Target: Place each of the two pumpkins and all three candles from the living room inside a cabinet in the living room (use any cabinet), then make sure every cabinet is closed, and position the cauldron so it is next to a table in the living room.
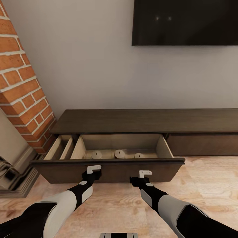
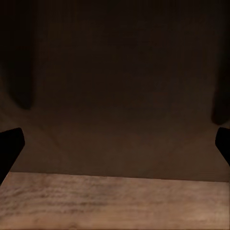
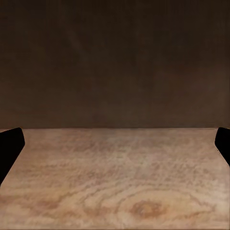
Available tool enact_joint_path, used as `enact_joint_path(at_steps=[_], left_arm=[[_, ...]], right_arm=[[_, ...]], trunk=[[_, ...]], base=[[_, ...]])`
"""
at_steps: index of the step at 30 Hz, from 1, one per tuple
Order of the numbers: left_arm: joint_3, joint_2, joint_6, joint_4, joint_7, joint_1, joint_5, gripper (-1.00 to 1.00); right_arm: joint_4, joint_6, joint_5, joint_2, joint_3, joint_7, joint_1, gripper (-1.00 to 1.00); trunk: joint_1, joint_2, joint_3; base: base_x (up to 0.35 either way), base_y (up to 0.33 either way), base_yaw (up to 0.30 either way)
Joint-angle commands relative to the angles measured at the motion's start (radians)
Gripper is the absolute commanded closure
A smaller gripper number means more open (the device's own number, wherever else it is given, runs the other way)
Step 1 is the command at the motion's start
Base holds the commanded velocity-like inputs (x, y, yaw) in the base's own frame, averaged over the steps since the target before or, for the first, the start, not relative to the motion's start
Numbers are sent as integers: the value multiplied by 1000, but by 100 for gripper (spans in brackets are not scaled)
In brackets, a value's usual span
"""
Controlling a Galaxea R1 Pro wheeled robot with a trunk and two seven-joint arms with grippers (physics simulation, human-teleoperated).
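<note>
So far, from my head view, the three candles (image 1: 119,154) lie in a row inside the pulled-out drawer (image 1: 109,168) of the cabinet (image 1: 145,121), toward its front — that part looks done. I see no orange among them, so I judge the two pumpkins are not yet in this drawer; whether they sit in another compartment I cannot tell. A narrower section (image 1: 61,147) at the drawer's left end looks bare. The drawer stands wide open, so closing it remains, and the cauldron is still to be set beside its table. My left gripper (image 1: 94,171) and right gripper (image 1: 144,174) both sit close against the drawer's dark front panel, low over the wooden floor (image 1: 112,208). A brick column (image 1: 24,86) stands to the left, with a stepped stone base (image 1: 18,180) at its foot, and a dark screen (image 1: 185,21) hangs on the wall above. Nothing blocks the drawer's way back in.

Through my left wrist view, the black fingertips (image 2: 10,146) stand spread wide at the edges — pinching nothing — with the dark panel ahead and floor below.

Through my right wrist view, the fingertips (image 3: 9,146) are likewise spread apart and empty, facing the same dark front over pale floorboards.
</note>
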Motion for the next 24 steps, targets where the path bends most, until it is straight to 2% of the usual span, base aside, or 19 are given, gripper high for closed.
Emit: enact_joint_path(at_steps=[1,9,24], left_arm=[[2,0,-7,3,1,-2,3,-100],[2,0,-7,3,1,-2,3,-100],[3,0,-7,3,1,-2,3,-100]], right_arm=[[0,-2,-8,0,9,-4,0,-100],[0,-2,-8,0,9,-4,0,-100],[0,-2,-8,0,9,-4,12,-100]], trunk=[[0,0,-1],[0,0,-1],[0,0,-1]], base=[[68,0,0],[18,0,0],[158,0,0]])
